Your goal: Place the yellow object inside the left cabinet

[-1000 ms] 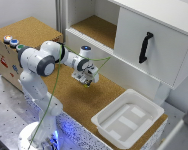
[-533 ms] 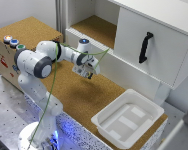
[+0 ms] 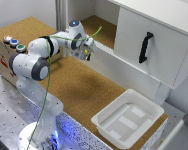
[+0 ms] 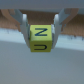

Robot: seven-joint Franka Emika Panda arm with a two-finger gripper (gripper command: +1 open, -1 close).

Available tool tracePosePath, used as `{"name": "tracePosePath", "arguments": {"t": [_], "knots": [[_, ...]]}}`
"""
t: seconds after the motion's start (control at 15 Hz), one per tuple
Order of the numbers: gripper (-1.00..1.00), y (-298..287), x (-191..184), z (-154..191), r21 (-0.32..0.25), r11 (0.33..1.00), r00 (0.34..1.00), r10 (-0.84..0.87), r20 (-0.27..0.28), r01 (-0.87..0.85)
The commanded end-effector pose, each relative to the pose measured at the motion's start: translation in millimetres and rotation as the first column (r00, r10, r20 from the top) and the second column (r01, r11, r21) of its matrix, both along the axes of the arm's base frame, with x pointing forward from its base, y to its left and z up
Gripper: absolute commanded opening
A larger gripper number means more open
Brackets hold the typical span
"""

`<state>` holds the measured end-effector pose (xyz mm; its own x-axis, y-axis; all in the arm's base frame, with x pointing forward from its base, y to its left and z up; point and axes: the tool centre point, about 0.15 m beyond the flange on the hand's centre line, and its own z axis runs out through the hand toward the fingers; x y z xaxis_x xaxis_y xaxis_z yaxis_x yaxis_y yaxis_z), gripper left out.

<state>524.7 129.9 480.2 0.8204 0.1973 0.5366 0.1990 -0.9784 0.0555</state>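
One arm in the exterior view, pincer raised just in front of the left cabinet, near its lower front edge. Yellow object barely visible at the pincer tip, above the cork surface. Closed compartment with black handle at the exterior view's right; white tray on the surface near the front; button box at the exterior view's left. Wrist view: pincer closed on the yellow object, a cube with dark lettering, fingers touching both sides, cork floor behind.
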Motion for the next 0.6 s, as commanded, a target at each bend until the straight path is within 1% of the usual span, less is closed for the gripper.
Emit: {"name": "tracePosePath", "arguments": {"t": [0.0,0.07,0.13,0.2,0.33,0.4,0.47,0.53], "knots": [[-1.0,38.5,103.5,31.2,0.013,0.999,0.992,0.041,-0.123,-0.04],[-1.0,44.3,115.7,26.8,0.009,0.999,0.991,0.032,-0.131,-0.031],[-1.0,46.5,124.8,23.3,0.026,0.999,0.989,0.037,-0.143,-0.033],[-1.0,51.5,132.7,17.3,-0.01,1.0,0.991,0.014,-0.137,-0.015],[-1.0,56.5,139.1,5.5,-0.015,1.0,0.988,0.002,-0.151,-0.004],[-1.0,57.7,139.0,2.7,-0.017,1.0,0.989,-0.003,-0.15,0.001],[-1.0,58.6,138.4,0.9,-0.001,1.0,0.99,-0.014,-0.141,0.014],[-1.0,59.8,139.4,1.3,-0.002,1.0,0.992,-0.022,-0.127,0.022]]}}
